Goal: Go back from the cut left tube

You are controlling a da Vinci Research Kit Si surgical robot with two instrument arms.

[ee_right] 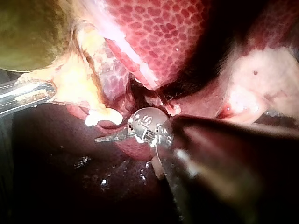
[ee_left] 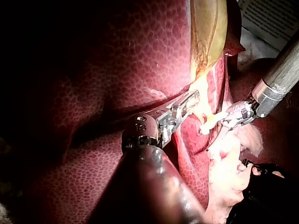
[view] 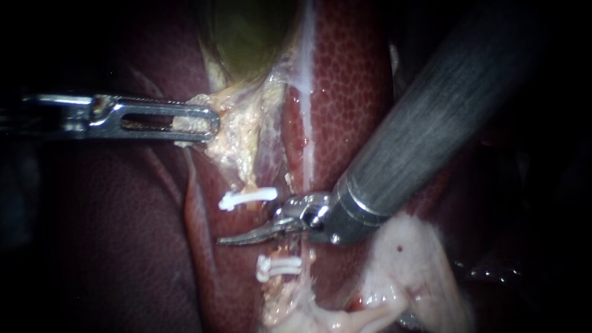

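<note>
Left tool [view: 209,121] in from the left of the endoscope view, slotted jaws clamped from two sides on pale yellow tissue [view: 237,132] just below the gallbladder [view: 250,37]; far end of the shaft lost in darkness. Gallbladder cut off by the view's upper edge, only its greenish lower part seen.

Right tool [view: 231,239] in from the upper right, curved pointed jaws pressed together, nothing between them. Tip lying over the liver [view: 345,80] in the gap between a white upper clip [view: 246,197] and a pair of lower clips [view: 280,266], near both, touching neither as far as can be told. Thick grey shaft covering much of the liver's right side.

Clipped tube [view: 250,184] running from the yellow tissue down through the clips; cut ends between the clips partly hidden behind the right tool's jaws and wrist, hard to separate from the ragged tissue around. Impossible to tell whether left or right tube.

Pale fatty tissue [view: 407,259] beside the right tool's wrist, trailing off the lower edge.

Left wrist view: own shaft a dark blur hiding the liver beneath; jaws ahead gripping the yellow tissue, right tool just beside, one clip barely distinguishable between the two. Right wrist view: own shaft blurred and dark, jaws a single closed point just beside the upper clip; lower clips hidden; left tool seen only in part, on the yellow tissue
</note>
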